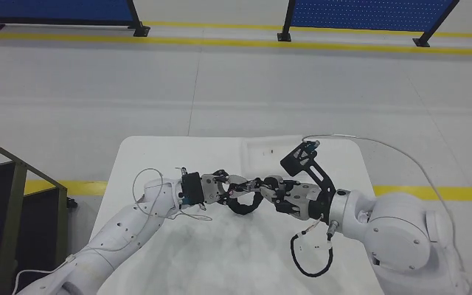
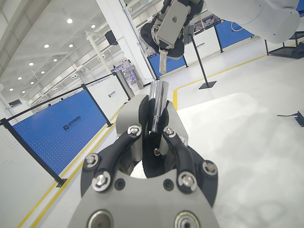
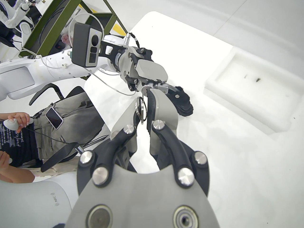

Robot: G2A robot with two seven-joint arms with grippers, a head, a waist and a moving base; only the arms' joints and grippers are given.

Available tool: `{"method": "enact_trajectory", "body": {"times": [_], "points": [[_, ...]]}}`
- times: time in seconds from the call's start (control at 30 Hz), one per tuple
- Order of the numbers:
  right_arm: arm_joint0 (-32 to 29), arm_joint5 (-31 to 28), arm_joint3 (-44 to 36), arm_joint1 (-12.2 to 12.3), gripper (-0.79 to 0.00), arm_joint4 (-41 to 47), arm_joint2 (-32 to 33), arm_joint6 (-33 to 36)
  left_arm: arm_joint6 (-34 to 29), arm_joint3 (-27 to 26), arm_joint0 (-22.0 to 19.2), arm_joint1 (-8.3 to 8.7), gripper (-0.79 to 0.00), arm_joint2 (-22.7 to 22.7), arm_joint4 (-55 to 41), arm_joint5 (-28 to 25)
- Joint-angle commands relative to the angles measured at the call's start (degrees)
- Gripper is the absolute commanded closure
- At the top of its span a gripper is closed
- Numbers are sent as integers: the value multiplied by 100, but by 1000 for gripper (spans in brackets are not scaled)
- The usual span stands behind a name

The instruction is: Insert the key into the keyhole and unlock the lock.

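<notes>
Facing tip-to-tip | left claw [image 2: 156,110] clamps lock [image 2: 158,93] | right claw [image 3: 146,104] pinches key [image 2: 162,62]

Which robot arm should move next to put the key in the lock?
Probably the right. The right gripper holds the key, tip aimed at the open end of the lock clamped in the left gripper.

Logo lettering on the blue barrier panel [image 2: 47,129] and the neighbouring white panel [image 2: 104,98]
</notes>
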Motion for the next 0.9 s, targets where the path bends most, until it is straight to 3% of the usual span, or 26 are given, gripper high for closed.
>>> {"method": "enact_trajectory", "body": {"times": [0.0, 0.87], "points": [[44, 45, 0, 8, 0, -32, -70, 45, 15, 32, 0, -25, 0, -17, 41, 17], [184, 427, 0, 108, 0, -397, -251, 6, 33, 93, 123, -147, 0, -351, 439, -43]]}}
